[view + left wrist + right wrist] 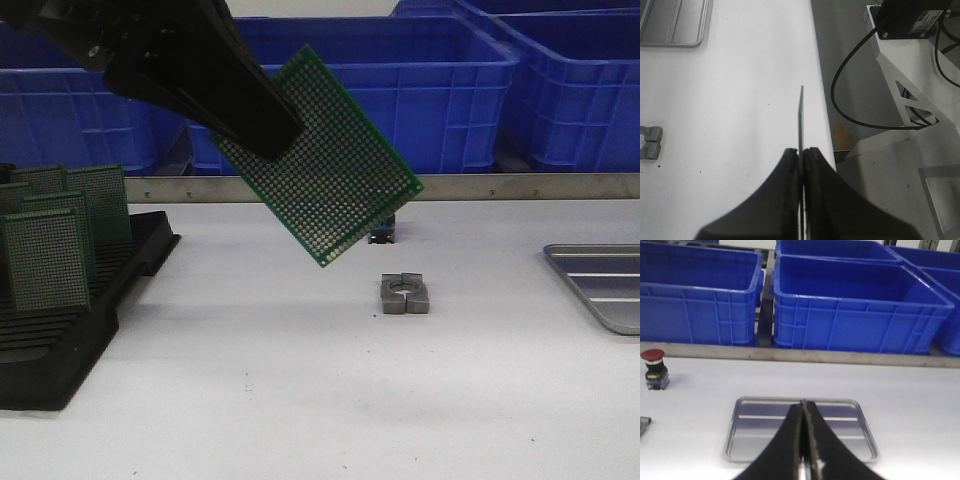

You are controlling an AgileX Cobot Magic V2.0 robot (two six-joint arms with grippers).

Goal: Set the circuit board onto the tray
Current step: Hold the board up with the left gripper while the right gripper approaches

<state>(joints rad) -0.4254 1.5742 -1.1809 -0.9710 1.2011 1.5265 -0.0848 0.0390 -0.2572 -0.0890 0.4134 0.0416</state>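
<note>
My left gripper (270, 135) is shut on a green perforated circuit board (330, 170) and holds it tilted in the air above the middle of the white table. In the left wrist view the board (801, 117) shows edge-on between the closed fingers of the left gripper (801, 150). The silver-grey ridged tray (600, 285) lies at the table's right edge and is empty; it also shows in the left wrist view (675, 22). My right gripper (803, 404) is shut and empty, hovering in front of the tray (755, 440). The right arm is out of the front view.
A black slotted rack (70, 300) with several green boards stands at the left. A grey metal clamp block (404, 294) lies mid-table, a small dark button unit (384, 232) behind it. A red emergency button (654, 369) stands left of the tray. Blue bins (420, 90) line the back.
</note>
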